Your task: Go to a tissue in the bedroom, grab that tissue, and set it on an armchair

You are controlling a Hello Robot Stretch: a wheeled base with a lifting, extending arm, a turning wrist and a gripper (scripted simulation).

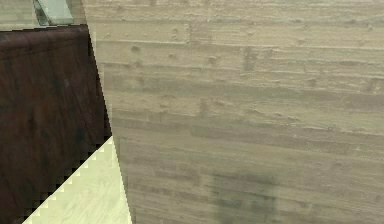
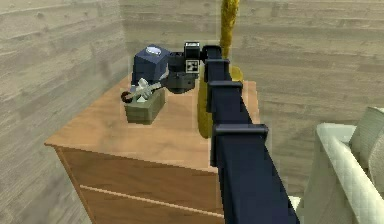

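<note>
An olive-grey tissue box (image 2: 147, 110) with white tissue at its top stands on a wooden dresser (image 2: 100, 135) in the arm side view. The dark arm (image 2: 235, 130) reaches up from the bottom edge over the dresser top. At its far end are the white marker squares (image 2: 185, 62) and, below and left of them, the dark grey gripper (image 2: 140, 92), which points left over the tissue box. I cannot tell whether it holds anything, because the box sits right at its fingers.
A tall yellow object (image 2: 228, 25) stands on the dresser behind the arm. A cream armchair (image 2: 345, 170) sits at the arm side view's right. Plank walls (image 1: 250, 100) enclose the corner. In the forward view a dark wood panel (image 1: 45, 110) and a pale yellow-green surface (image 1: 90, 195) lie at left.
</note>
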